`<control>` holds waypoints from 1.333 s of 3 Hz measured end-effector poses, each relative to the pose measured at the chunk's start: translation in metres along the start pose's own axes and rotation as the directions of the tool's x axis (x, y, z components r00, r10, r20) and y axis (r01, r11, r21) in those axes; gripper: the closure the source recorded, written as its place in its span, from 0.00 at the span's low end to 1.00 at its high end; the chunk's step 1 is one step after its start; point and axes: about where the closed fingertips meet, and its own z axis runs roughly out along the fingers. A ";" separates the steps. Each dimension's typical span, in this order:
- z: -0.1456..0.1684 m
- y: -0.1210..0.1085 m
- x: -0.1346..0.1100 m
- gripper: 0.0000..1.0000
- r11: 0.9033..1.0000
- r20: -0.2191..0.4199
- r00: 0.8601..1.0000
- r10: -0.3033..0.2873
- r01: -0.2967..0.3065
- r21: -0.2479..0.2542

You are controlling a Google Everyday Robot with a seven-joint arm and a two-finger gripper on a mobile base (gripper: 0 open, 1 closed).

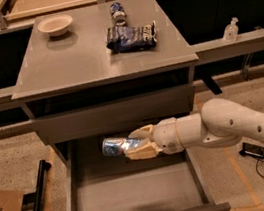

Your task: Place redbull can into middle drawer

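The jaws of the gripper [137, 145] pinched the redbull can [116, 146], which lay sideways with its free end jutting past them. Directly beneath them the middle drawer [138, 196] stood open. Higher up, beyond them on the table [78, 61], sat a chip bag [130, 37], a darker can [117, 12] and a bowl [55, 24].

Cabinet top [78, 61]: bowl [55, 25], can [117, 11], bag [130, 37] (blue).

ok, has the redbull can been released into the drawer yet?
No, the claw holds the redbull can sideways above the floor of the open middle drawer.
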 end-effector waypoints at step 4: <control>0.127 -0.007 0.177 1.00 0.977 0.054 0.983 0.176 -0.168 -0.130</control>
